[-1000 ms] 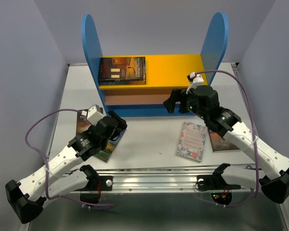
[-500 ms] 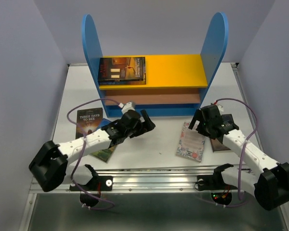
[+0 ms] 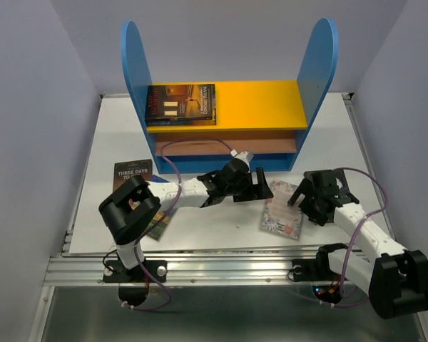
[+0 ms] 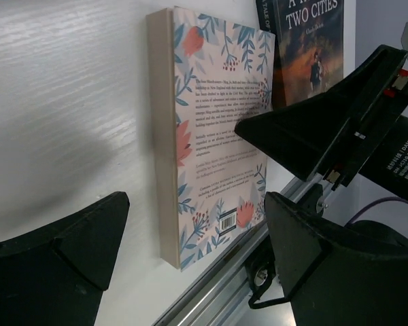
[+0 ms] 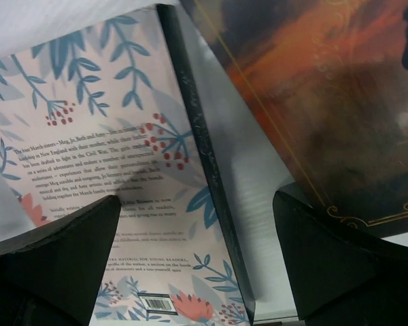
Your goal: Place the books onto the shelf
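The shelf (image 3: 228, 100) stands at the back with a stack of two books lying on its yellow top board. A floral book (image 3: 282, 212) lies flat on the table, back cover up. My left gripper (image 3: 264, 187) has reached across to its left edge and is open; in the left wrist view the floral book (image 4: 217, 136) lies just ahead of the left gripper (image 4: 190, 265). My right gripper (image 3: 304, 196) is open over that book's right edge. In the right wrist view the right gripper (image 5: 197, 258) straddles the gap between the floral book (image 5: 88, 156) and a dark orange book (image 5: 326, 102).
A "Three Days to See" book (image 3: 132, 174) and a green-edged book (image 3: 157, 226) lie at the left, partly under the left arm. The table's metal rail (image 3: 228, 260) runs along the near edge. The right gripper's finger (image 4: 326, 129) shows close by in the left wrist view.
The left arm swung right across the table from the left-hand books to the floral book. The right arm drew back from the shelf and came down at the floral book's right edge.
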You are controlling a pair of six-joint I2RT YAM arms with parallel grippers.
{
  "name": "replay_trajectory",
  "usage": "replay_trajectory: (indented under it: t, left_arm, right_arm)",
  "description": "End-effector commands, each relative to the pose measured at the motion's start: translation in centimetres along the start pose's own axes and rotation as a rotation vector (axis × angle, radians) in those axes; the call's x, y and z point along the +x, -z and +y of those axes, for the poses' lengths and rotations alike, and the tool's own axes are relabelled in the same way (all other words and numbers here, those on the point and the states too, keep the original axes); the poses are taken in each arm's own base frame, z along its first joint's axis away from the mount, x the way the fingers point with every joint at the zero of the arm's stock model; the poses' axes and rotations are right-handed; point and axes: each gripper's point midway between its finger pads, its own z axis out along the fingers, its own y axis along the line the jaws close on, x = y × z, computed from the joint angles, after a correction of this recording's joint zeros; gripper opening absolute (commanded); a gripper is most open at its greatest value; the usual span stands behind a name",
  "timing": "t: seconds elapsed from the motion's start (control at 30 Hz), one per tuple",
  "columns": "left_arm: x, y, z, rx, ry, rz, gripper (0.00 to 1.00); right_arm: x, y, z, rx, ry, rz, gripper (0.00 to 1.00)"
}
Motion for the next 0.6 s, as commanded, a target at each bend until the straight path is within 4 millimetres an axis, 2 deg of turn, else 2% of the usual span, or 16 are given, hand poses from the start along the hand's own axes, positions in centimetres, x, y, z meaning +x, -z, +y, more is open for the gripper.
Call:
replay_trajectory:
  t: [0.0,0.13,0.17,0.3,0.4,0.53,0.57]
  left_arm:
    - [0.5,-1.0,-3.3,0.112,-0.053,0.047,0.90]
    - [2.6,-2.9,-2.9,0.110,-0.069,0.125,0.80]
    - [2.5,-2.9,-3.0,0.111,-0.069,0.124,0.80]
    - [3.7,-4.1,-1.6,0.078,-0.061,0.169,0.63]
    - [4.1,-4.7,-0.5,0.035,-0.067,0.188,0.54]
    - [4.7,-5.4,0.4,0.005,-0.075,0.212,0.38]
    - [5.0,-5.5,0.8,-0.009,-0.075,0.225,0.34]
  right_arm:
    - [-0.5,0.0,1.2,-0.082,-0.090,-0.012,1.00]
    - [0.9,-0.5,1.7,-0.128,-0.126,0.048,1.00]
    - [1.0,-0.6,1.8,-0.132,-0.129,0.053,1.00]
    - [1.1,-0.4,2.4,-0.178,-0.168,0.057,1.00]
    - [0.9,-0.1,2.9,-0.211,-0.192,0.057,1.00]
    - [1.1,0.5,4.8,-0.327,-0.210,0.088,0.97]
    - [1.1,1.2,6.2,-0.410,-0.210,0.100,0.93]
